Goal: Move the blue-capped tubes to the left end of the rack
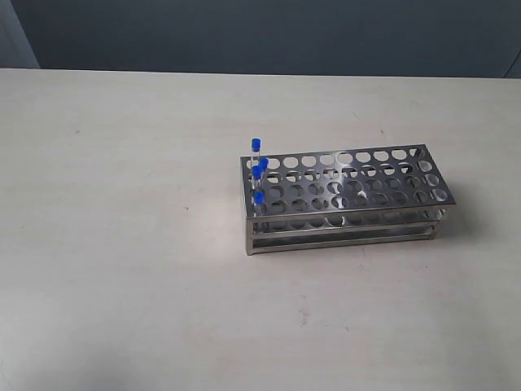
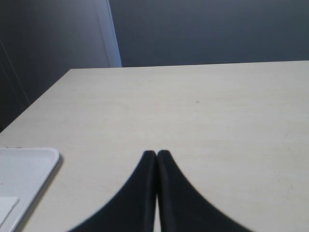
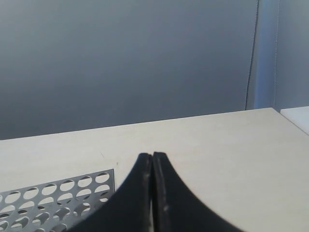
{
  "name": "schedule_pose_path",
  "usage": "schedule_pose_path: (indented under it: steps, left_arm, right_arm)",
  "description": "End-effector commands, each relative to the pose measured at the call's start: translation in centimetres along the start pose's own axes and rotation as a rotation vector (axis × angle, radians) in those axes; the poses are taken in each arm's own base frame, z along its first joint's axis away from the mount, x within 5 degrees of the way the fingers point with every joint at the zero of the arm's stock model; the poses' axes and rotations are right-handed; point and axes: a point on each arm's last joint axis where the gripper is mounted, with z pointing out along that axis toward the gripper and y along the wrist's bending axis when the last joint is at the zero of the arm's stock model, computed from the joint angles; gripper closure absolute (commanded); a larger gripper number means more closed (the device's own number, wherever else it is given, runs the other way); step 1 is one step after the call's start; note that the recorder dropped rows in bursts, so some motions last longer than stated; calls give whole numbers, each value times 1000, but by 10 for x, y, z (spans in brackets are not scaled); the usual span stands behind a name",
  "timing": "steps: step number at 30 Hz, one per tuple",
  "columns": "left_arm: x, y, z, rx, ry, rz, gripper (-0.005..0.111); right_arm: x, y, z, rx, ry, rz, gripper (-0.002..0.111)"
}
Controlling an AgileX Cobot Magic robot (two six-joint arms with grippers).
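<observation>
The shiny steel rack (image 1: 342, 199) stands on the table, right of centre in the exterior view. Its leftmost column of holes holds the blue-capped tubes (image 1: 258, 173), standing upright in a line from back to front. Neither arm shows in the exterior view. My left gripper (image 2: 157, 153) is shut with nothing between its black fingers, over bare tabletop. My right gripper (image 3: 152, 155) is also shut and empty. A corner of the rack (image 3: 58, 193) with empty holes lies beside it in the right wrist view.
A white tray (image 2: 21, 176) lies by the table's edge in the left wrist view. The pale table (image 1: 122, 244) ends at a dark wall behind. Another white edge (image 3: 297, 116) shows at the table's side in the right wrist view.
</observation>
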Motion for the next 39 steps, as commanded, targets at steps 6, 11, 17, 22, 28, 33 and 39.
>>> schedule_pose_path:
  steps: [6,11,17,22,28,33,39]
  left_arm:
    - [0,0,0,5,-12,1,106]
    - [0,0,0,5,-12,1,106]
    - [0,0,0,5,-12,1,106]
    - [0,0,0,5,-12,1,106]
    - [0,0,0,5,-12,1,106]
    - [0,0,0,5,-12,1,106]
    - [0,0,0,5,-12,1,106]
  right_arm:
    - [1,2,-1,-30,-9,-5,109]
    - [17,0,0,-17,25,-4,109]
    - [24,-1,-1,-13,49,-18,109]
    - [25,-2,-1,-7,56,-59,109]
    - [29,-2,-1,-5,103,-80,109]
    - [34,-3,-2,-3,155,-63,109]
    - [41,-3,-3,-1,238,-63,109]
